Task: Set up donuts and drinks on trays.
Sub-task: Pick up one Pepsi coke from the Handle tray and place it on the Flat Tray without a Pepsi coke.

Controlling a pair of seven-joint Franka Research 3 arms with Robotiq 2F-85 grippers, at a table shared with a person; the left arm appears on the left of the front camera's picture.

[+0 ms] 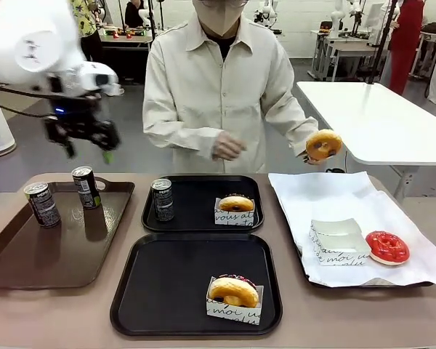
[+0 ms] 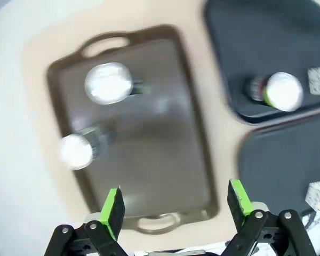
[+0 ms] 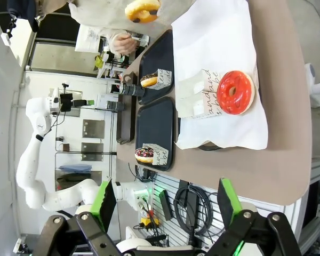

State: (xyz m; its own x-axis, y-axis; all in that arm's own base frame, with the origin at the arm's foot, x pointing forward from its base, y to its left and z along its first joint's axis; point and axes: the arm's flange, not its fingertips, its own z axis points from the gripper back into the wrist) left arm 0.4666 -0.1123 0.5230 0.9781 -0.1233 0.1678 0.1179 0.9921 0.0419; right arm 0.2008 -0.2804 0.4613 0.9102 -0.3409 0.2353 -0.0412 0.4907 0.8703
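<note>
Donuts (image 1: 235,291) sat boxed, one on each black tray (image 1: 167,291); a can (image 1: 162,199) stood on the far one, two more cans (image 1: 42,203) on the brown tray (image 1: 43,254). Left pincer (image 1: 89,151) hovered above those, wide open, empty; right pincer (image 3: 167,205) gaped empty too

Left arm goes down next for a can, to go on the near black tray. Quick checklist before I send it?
1. Left gripper open and empty: ok.
2. Both cans upright on the brown tray: ok.
3. Gripper lined up over a can: not ok; in the wrist view both sit off to one side of its centre line.
4. Near black tray has room beside its boxed donut: ok.
5. Person's hands away from the brown tray: ok; one holds a donut at the far right.
</note>
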